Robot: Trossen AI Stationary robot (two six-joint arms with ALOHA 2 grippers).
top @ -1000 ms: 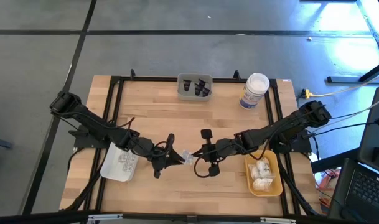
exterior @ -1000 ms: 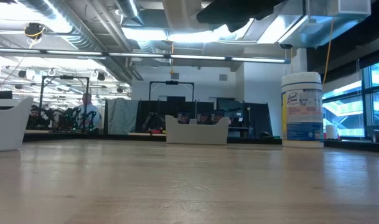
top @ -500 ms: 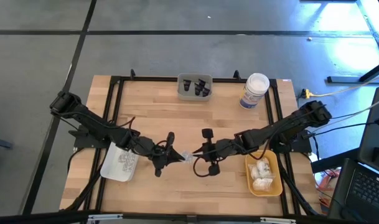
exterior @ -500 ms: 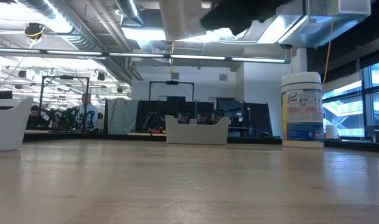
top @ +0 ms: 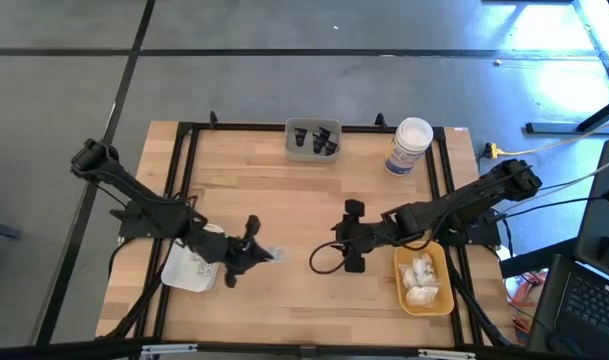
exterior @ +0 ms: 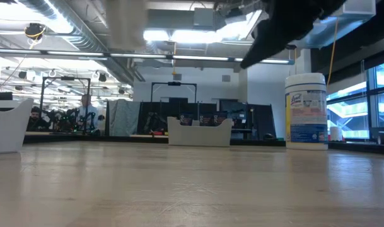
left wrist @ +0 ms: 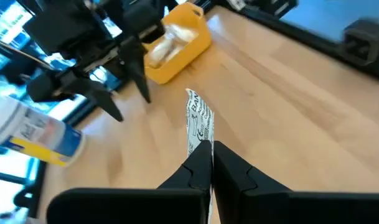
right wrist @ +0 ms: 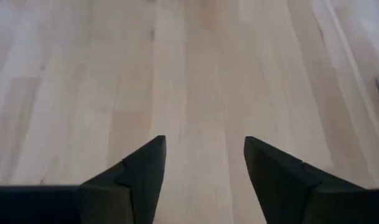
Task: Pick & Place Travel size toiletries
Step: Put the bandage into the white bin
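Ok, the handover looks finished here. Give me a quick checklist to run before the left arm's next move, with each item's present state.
1. Left gripper shut on the packet, pinched at one edge: ok.
2. Right gripper open, nothing between its fingers: ok.
3. The two grippers are apart, with bare table between them: ok.
4. White tray lies just beside the left gripper, packets already inside: ok.
5. Room left in the white tray for another packet: cannot tell, the arm covers part of it.
6. How firmly the packet is held: cannot tell.
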